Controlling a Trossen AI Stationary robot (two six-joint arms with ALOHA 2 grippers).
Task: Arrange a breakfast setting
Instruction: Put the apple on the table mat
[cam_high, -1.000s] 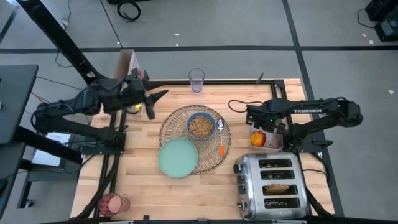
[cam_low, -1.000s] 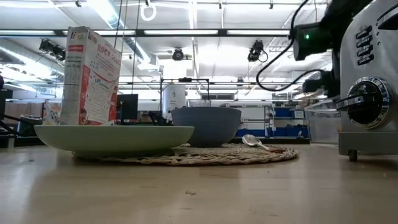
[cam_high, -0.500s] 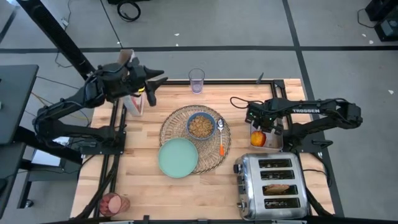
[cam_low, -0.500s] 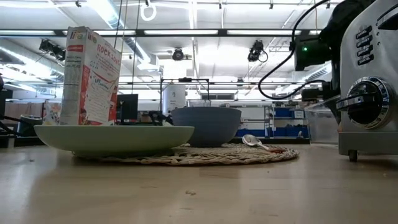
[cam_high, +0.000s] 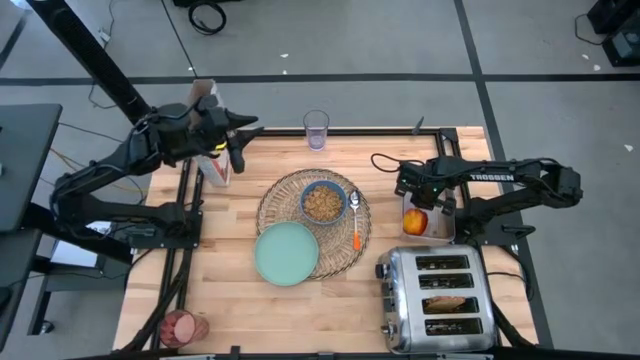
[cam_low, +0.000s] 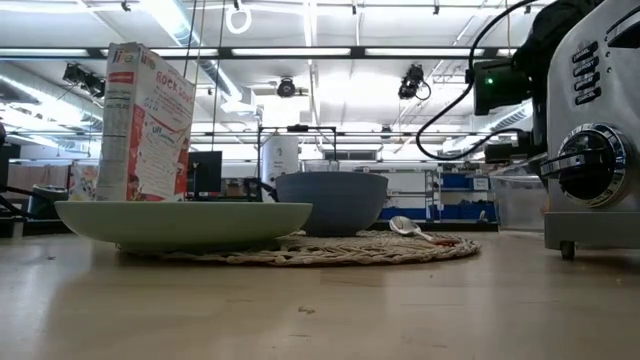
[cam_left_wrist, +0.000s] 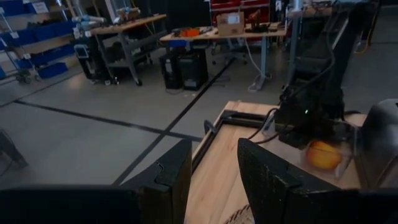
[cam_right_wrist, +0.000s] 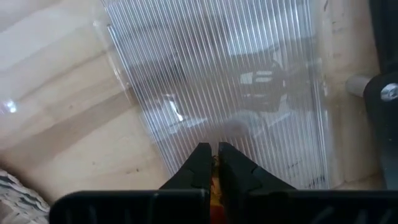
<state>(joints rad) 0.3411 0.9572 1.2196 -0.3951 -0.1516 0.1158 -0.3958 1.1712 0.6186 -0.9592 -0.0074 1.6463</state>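
Hovering over the red-yellow apple (cam_high: 415, 221), right claw (cam_right_wrist: 212, 163) apparently pressed together; left claw (cam_left_wrist: 214, 165) spread.

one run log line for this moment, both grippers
left gripper: open, above table's far left, by cereal box | right gripper: over apple in clear tray, fingers nearly together

Robotics lab or workshop, open-plan. Grey concrete floor (cam_high: 400, 40) marked with dark tape lines; loose cables (cam_high: 207, 15) lying on it. Workbenches (cam_left_wrist: 127, 25) loaded with equipment, blue storage bins (cam_left_wrist: 25, 7) on shelving, red cabinets (cam_left_wrist: 239, 6). Ceiling strip lights (cam_low: 170, 20) and overhead-mounted cameras (cam_low: 412, 82). Butcher-block desk (cam_high: 230, 300) on a black metal frame.
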